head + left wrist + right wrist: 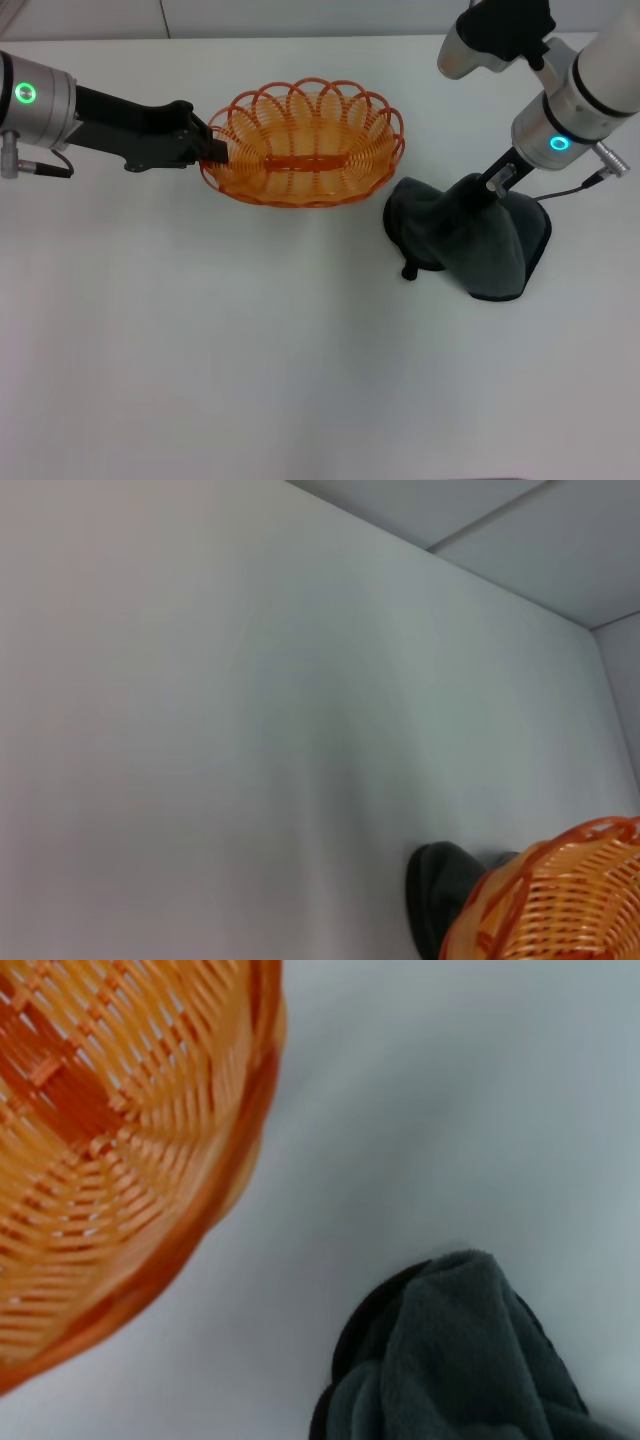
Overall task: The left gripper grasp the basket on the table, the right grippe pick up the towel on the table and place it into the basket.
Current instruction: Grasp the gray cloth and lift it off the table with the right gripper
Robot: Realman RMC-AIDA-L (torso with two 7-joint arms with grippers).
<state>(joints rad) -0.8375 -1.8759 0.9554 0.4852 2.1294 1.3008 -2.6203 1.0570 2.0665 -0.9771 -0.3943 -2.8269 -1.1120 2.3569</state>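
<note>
Holding the basket (305,145) rim near the table (250,350) far edge, my left gripper (212,150) looks clamped; right grippe (492,190) pinches the towel (470,240) peak, hem dragging. Left wrist: nothing new. Right wrist: that dangling hem could snag the rim.

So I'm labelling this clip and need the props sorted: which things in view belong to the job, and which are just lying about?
Part of the job:
- small oval orange wire basket, its rim held by the left gripper
- dark grey-green soft cloth towel, pinched into a peak by the right gripper
- plain white table under both

Just lying about:
- nothing else shows on the table
</note>
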